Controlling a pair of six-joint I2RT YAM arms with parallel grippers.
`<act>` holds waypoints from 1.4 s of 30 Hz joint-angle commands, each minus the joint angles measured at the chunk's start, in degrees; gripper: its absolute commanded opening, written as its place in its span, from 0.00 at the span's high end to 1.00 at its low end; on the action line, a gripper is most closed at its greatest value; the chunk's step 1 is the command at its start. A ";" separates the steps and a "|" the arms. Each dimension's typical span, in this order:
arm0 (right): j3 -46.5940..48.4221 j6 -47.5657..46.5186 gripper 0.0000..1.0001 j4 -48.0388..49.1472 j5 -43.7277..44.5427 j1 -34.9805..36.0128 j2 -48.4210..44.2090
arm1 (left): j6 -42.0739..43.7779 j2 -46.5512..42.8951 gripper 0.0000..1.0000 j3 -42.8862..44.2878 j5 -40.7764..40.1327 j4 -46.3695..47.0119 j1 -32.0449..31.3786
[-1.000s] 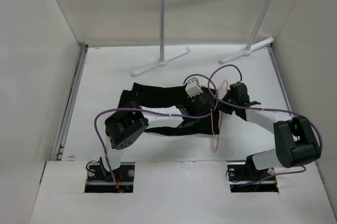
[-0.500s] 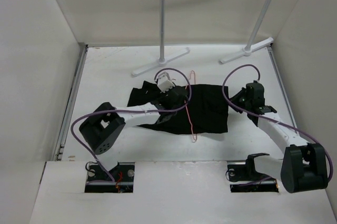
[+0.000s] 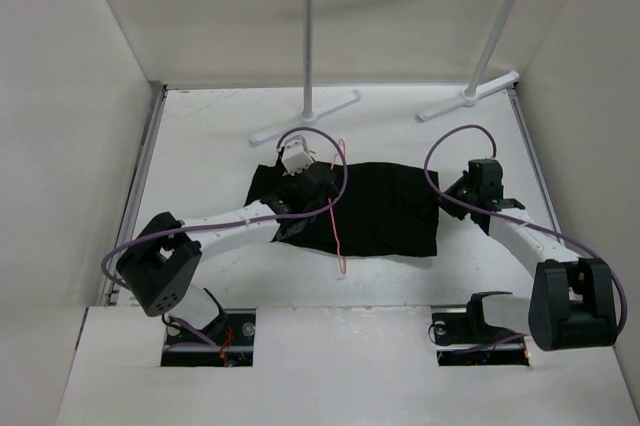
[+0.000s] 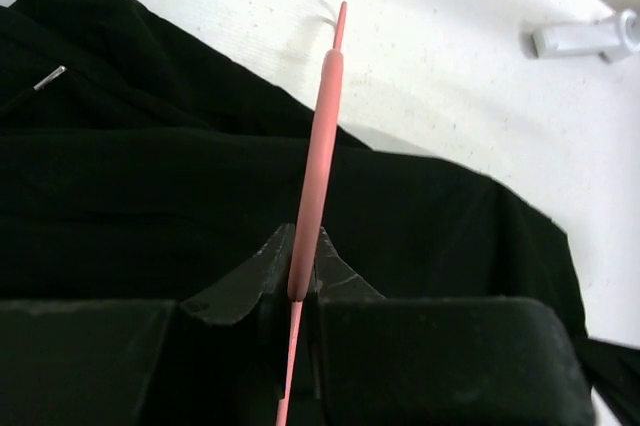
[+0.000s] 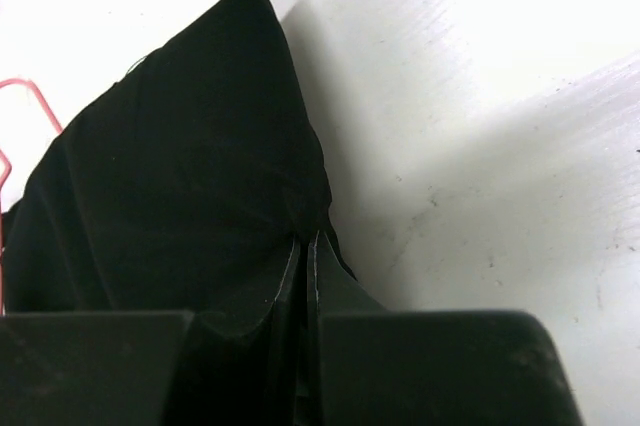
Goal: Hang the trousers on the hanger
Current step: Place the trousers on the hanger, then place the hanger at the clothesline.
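Observation:
The black trousers (image 3: 385,208) lie spread flat in the middle of the table. The thin pink-red hanger (image 3: 337,236) lies across their left part, its lower end past the near hem. My left gripper (image 3: 322,198) is over the trousers' left side. In the left wrist view this gripper (image 4: 303,246) is shut on the hanger (image 4: 318,146), with the trousers (image 4: 150,196) beneath. My right gripper (image 3: 449,195) is at the trousers' right edge. In the right wrist view it (image 5: 308,238) is shut on the edge of the trousers (image 5: 170,176).
A white-and-silver rail stand (image 3: 309,46) rises at the back, its two feet (image 3: 305,118) on the table behind the trousers. One foot (image 4: 585,38) shows in the left wrist view. Walls close the table on the left, right and back.
My left gripper has carried the hanger leftward and back. My right gripper has drawn away to the right, and the trousers now lie spread out flat.

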 commanded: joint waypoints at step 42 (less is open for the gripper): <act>30.23 -7.21 0.40 -1.04 -5.15 31.95 -14.28 | 13.00 11.87 0.99 72.01 6.44 -39.43 -11.67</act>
